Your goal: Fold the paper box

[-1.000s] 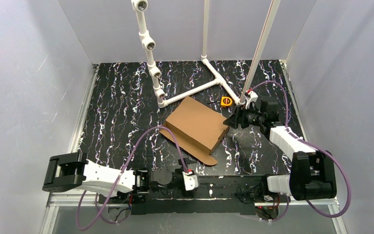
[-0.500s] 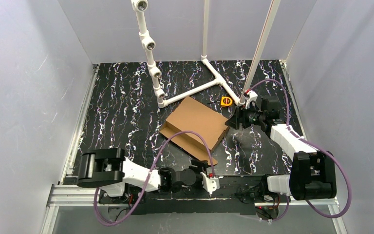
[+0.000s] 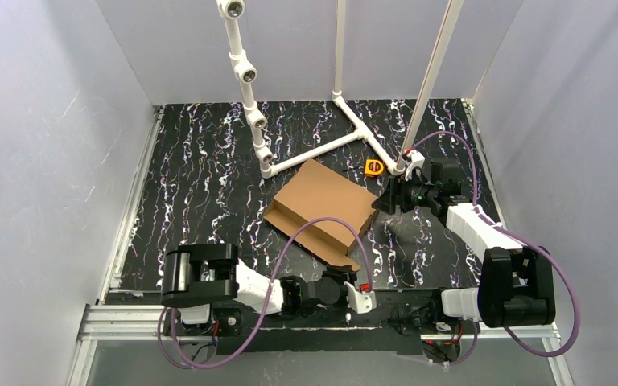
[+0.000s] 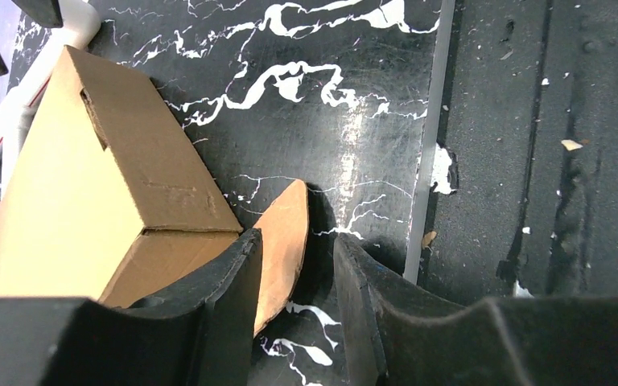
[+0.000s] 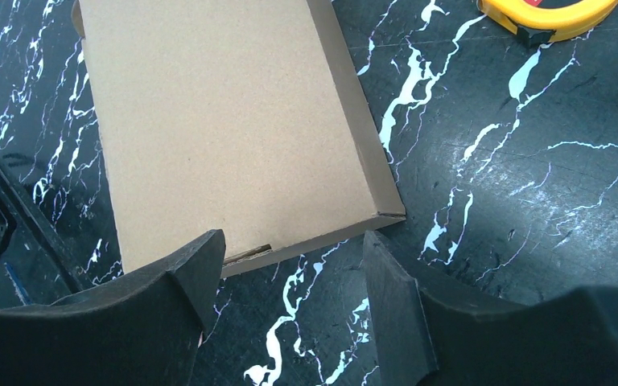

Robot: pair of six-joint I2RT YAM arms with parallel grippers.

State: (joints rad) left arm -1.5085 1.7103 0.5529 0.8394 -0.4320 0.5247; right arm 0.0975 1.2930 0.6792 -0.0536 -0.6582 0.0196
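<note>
Likely light, stiff yet creasable, the box point(image 3: 326, 207) lies on the table point(image 3: 201, 177); left claw point(image 4: 298, 257) spread astride its near flap point(image 4: 283, 233), the best pinch point, right claw point(image 5: 290, 245) spread empty above its right corner

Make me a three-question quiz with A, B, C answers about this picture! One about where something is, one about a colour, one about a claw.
1. What colour is the paper box? A) blue B) brown C) white
2. Where is the tape measure? A) on the table by the white pipes B) on the box C) in a claw
3. The right claw is: A) shut on the box B) shut on the tape measure C) open, holding nothing
Answers: B, plain brown cardboard; A, it lies beside the pipes; C, its jaws stand apart, gripping nothing.
</note>
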